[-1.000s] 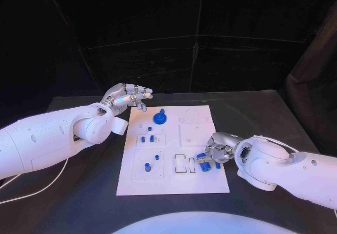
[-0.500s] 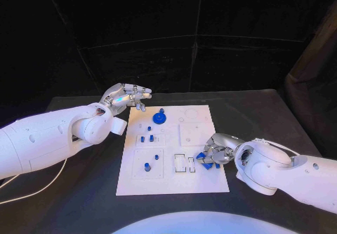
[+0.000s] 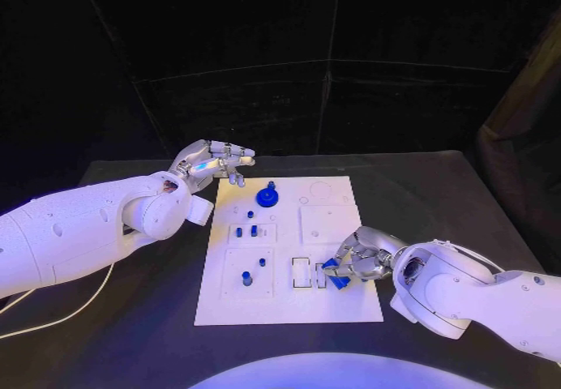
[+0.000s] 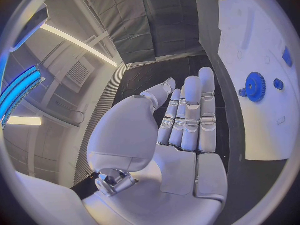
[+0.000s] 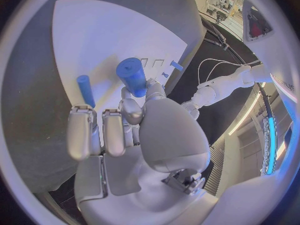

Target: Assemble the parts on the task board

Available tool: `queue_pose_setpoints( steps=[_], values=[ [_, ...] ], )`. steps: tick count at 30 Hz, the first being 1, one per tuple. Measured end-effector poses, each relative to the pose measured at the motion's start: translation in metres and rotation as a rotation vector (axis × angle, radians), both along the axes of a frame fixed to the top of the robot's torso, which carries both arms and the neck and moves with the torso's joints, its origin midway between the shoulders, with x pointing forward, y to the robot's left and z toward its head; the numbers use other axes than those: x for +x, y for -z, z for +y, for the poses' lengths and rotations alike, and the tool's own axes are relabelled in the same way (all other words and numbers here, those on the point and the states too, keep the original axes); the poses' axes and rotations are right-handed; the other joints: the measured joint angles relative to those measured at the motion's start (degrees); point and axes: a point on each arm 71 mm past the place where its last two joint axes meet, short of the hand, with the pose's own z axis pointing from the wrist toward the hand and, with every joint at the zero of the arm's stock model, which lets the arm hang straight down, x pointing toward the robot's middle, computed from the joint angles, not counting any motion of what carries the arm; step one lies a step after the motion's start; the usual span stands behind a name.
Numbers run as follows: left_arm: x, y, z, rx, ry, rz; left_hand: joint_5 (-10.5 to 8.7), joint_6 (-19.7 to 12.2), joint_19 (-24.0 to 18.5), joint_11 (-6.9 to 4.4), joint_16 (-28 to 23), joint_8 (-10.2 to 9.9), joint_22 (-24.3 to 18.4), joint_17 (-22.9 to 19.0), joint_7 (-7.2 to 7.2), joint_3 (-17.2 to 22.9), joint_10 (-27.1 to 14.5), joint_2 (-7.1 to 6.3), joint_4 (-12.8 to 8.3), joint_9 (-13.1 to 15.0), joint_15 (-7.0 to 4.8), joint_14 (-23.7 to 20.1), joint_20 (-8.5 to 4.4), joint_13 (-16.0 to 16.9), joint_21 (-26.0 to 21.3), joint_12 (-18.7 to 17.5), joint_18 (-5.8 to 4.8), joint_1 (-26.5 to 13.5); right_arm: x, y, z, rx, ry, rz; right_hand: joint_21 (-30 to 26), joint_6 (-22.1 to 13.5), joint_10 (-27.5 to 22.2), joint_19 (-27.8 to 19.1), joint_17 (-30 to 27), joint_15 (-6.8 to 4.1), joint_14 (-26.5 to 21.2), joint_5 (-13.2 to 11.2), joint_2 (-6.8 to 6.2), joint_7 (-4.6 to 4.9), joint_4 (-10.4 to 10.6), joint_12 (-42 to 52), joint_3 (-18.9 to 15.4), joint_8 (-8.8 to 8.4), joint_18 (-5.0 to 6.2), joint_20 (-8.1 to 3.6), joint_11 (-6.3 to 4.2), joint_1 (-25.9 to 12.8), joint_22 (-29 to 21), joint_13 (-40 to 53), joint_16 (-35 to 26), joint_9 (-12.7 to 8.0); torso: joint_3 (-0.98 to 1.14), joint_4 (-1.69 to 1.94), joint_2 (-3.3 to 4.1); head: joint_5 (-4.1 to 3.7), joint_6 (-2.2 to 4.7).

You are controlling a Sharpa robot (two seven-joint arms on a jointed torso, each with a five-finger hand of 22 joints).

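Observation:
The white task board (image 3: 351, 304) lies in the middle of the table. My right hand (image 3: 362, 258) hovers over its near right part and pinches a blue cylinder peg (image 5: 132, 76) between thumb and finger, close to the rectangular slots (image 3: 306, 272). A second blue peg (image 5: 85, 90) lies on the board (image 5: 112, 35) by the fingertips. A blue gear (image 3: 267, 197) stands at the board's far end, and small blue pegs (image 3: 246, 232) stand in the left blocks. My left hand (image 3: 215, 163) hangs off the far left corner, fingers extended and holding nothing; the left wrist view shows the gear (image 4: 255, 86) beyond that hand (image 4: 184, 120).
The black table (image 3: 129, 324) surrounds the board, with open surface on both sides. A white cable (image 3: 70, 312) trails under my left arm at the near left. Dark curtains close off the back.
My right hand has drifted a little toward the near edge and inward over the board, carrying the blue peg. The left hand has stayed where it was.

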Motion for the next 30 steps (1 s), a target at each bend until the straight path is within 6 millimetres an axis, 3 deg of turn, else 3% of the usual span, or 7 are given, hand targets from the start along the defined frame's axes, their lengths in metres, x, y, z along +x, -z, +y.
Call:
queue_pose_setpoints(
  steps=[8, 15, 30],
  values=[
    [0.0, 0.0, -0.001, 0.0, 0.004, 0.002, 0.0, 0.0, 0.0, 0.0, 0.0, 0.0, -0.05, 0.0, 0.0, 0.16, 0.0, 0.0, -0.16, 0.0, 0.0, 0.0, 0.0, 0.0, 0.0, 0.0, 0.0, 0.0, 0.0, -0.001, 0.009, 0.038, 0.01, 0.007, 0.23, 0.48, 0.41, 0.21, 0.4, -0.2, 0.2, -0.16, 0.0, 0.48, 0.18, 0.0, -0.18, 0.0, 0.0, -0.21, -0.4, 0.0, 0.0, 0.53, 0.23, 0.0, -0.02, -0.01, 0.01, 0.37, -0.13],
    [0.0, 0.0, -0.002, -0.002, 0.009, 0.004, 0.0, 0.0, 0.0, 0.0, 0.0, 0.0, -0.05, 0.01, 0.0, 0.16, 0.0, 0.0, -0.16, 0.0, 0.0, 0.0, 0.0, 0.0, 0.0, 0.0, 0.0, 0.0, 0.003, 0.0, 0.024, 0.039, -0.012, -0.007, 0.46, 0.78, 0.72, 0.42, 0.84, -0.41, -0.01, -0.78, -0.02, 0.74, 1.56, 0.23, -1.08, 0.0, 0.0, -0.42, -0.7, -0.04, 0.0, 0.91, 0.54, 0.0, -0.01, -0.05, -0.02, 0.51, 0.03],
    [-0.001, 0.0, -0.004, -0.004, 0.016, 0.005, 0.0, 0.0, 0.0, 0.0, 0.0, 0.0, -0.04, 0.01, 0.0, 0.16, 0.0, 0.0, -0.16, 0.0, 0.0, 0.0, 0.0, 0.0, 0.0, 0.0, 0.0, 0.0, 0.009, 0.004, 0.043, 0.005, -0.036, -0.033, 0.46, 2.76, 1.14, 0.62, 1.11, -0.82, -0.01, -1.32, -0.3, 0.37, 3.34, -0.09, -2.38, -0.08, 0.0, -0.62, -1.11, -2.93, 0.0, 0.73, 0.86, 0.19, -0.04, 0.01, 0.06, 0.71, 0.02]
  ],
)
